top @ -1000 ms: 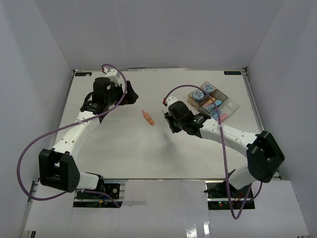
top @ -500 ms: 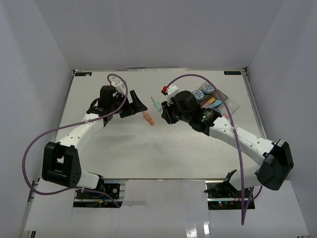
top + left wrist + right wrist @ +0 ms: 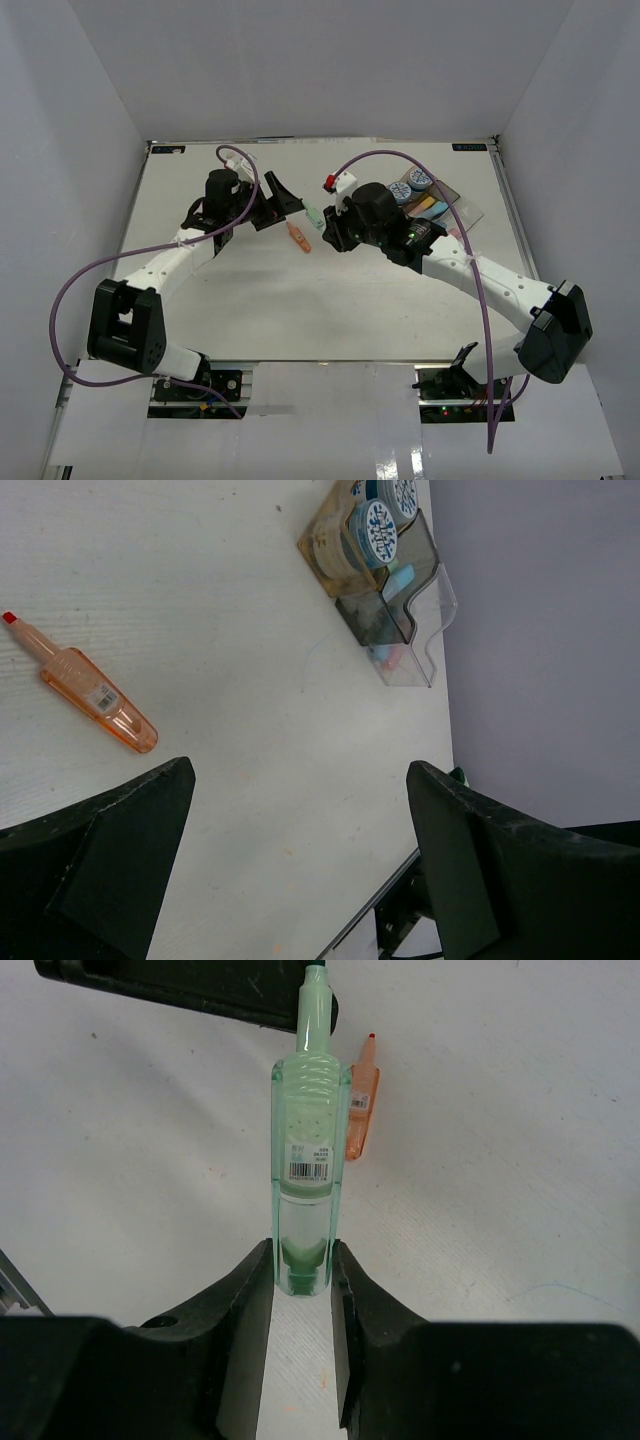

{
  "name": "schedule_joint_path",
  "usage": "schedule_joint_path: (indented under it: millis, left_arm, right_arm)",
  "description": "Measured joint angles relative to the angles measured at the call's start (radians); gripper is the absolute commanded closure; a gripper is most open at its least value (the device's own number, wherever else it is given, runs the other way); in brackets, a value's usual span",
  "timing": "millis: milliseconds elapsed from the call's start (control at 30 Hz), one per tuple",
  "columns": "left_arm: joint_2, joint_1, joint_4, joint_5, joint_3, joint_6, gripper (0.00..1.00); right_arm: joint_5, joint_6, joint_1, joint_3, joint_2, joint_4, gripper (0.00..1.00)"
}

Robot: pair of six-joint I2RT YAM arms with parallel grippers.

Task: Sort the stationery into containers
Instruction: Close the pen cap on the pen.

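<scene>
My right gripper (image 3: 303, 1265) is shut on a pale green piece (image 3: 308, 1160) by its rear end and holds it above the table; it shows in the top view (image 3: 316, 218). An orange piece (image 3: 298, 236) lies on the table between the arms, also in the left wrist view (image 3: 95, 692) and right wrist view (image 3: 362, 1110). My left gripper (image 3: 283, 203) is open and empty, just left of the green piece's tip. The containers (image 3: 440, 208) stand at the far right, holding two blue-and-white rolls (image 3: 411, 186) and pastel pieces; they also show in the left wrist view (image 3: 385, 590).
White walls enclose the table on three sides. Purple cables arch over both arms. The table's right edge (image 3: 440, 740) runs just past the containers.
My right arm lifted the green piece higher near the middle, moving only slightly left. My left gripper moved right toward the orange piece and the green piece's tip.
</scene>
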Motion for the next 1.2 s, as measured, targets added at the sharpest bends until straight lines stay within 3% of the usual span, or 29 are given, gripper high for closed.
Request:
schedule_joint_path:
  millis: [1200]
  left_arm:
    - [0.008, 0.003, 0.124, 0.035, -0.016, -0.011, 0.02]
  right_arm:
    - [0.024, -0.023, 0.001, 0.035, 0.059, -0.007, 0.74]
